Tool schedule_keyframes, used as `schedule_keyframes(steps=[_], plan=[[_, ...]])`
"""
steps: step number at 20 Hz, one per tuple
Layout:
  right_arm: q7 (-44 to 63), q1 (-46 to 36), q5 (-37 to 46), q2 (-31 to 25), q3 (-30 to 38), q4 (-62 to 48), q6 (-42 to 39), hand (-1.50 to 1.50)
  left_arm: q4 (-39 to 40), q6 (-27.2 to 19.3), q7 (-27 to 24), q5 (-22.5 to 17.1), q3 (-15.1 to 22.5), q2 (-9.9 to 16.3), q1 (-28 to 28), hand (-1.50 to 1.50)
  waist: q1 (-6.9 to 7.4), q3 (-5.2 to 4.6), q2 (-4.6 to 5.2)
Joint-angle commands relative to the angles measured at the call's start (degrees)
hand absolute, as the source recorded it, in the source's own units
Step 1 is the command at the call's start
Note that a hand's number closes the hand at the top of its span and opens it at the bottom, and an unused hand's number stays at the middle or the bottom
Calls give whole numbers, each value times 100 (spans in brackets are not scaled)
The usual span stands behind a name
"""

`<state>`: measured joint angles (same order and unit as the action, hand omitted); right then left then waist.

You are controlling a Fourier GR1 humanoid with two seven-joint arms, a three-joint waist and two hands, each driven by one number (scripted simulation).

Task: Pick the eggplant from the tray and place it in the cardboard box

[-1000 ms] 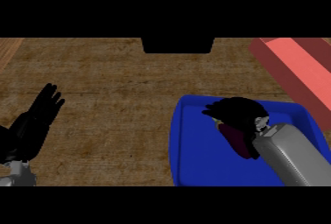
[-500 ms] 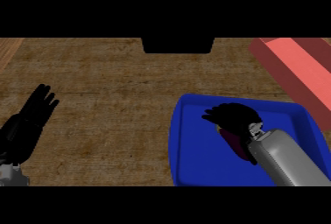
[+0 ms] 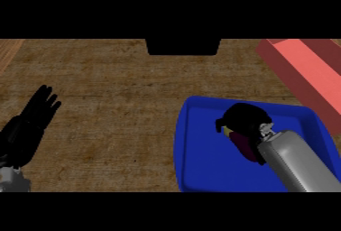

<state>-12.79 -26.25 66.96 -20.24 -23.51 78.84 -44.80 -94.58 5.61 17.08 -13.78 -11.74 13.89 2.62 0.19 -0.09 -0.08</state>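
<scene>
A blue tray [image 3: 200, 153] lies on the counter at the lower right. In it lies the dark purple eggplant [image 3: 245, 145], mostly covered by my right hand [image 3: 245, 118], whose fingers curl down over it. The grey right forearm runs from the lower right corner. A reddish cardboard box [image 3: 303, 67] stands at the upper right, beyond the tray. My left hand [image 3: 30, 124] rests open at the left edge, fingers pointing up.
The brown counter [image 3: 113, 90] spreads between the two hands. A black object [image 3: 183, 46] sits at the counter's far edge, top centre.
My right hand has lowered onto the eggplant and its fingers have closed over it. The left hand has slid slightly down and left.
</scene>
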Motion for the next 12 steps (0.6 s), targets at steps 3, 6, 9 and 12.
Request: schedule_keyframes(steps=[3, 6, 9, 12], plan=[[-363, -65, 301, 263, 3, -480, 508, 150, 278, 141, -295, 106, -82, -11, 12, 0, 9, 9, 11], [687, -399, 67, 723, 1005, -928, 453, 150, 253, -56, -205, 139, 9, -137, 161, 0, 24, 10, 28], [1876, -439, -75, 932, 2290, -1355, 939, 150, 149, -27, -269, 160, -2, -122, -19, 0, 38, 18, 72], [2722, -940, -163, 1159, 3032, -1770, 1248, 150, 172, 6, -247, 168, 153, -211, 117, 0, 111, 14, 93]])
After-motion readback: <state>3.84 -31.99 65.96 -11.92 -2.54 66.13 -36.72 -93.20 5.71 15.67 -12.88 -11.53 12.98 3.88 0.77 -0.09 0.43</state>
